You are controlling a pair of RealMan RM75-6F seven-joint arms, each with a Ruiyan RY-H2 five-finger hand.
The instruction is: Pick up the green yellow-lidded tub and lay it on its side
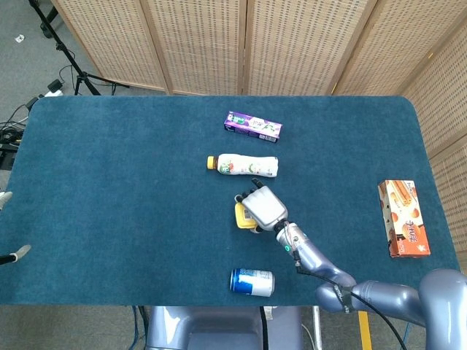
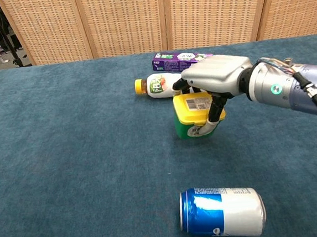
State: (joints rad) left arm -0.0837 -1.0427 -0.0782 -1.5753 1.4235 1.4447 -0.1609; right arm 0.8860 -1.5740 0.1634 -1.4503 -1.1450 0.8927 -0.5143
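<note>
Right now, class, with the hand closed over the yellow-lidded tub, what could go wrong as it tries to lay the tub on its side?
1. The right hand holds the green tub mostly from above, near the yellow lid; tipping it may let it slip out.
2. The white bottle lies just behind the tub, so a tub tipped that way could knock it.
3. Once on its side, the tub might roll toward the blue can.

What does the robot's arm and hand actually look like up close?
The right hand has a smooth silver-grey shell on its back, with darker, black-jointed fingers and pale fingertips. Behind it, the right arm is a rounded metallic grey-blue tube with a small glowing green ring light and thin coloured wires at the wrist. A black cable runs along it.
</note>
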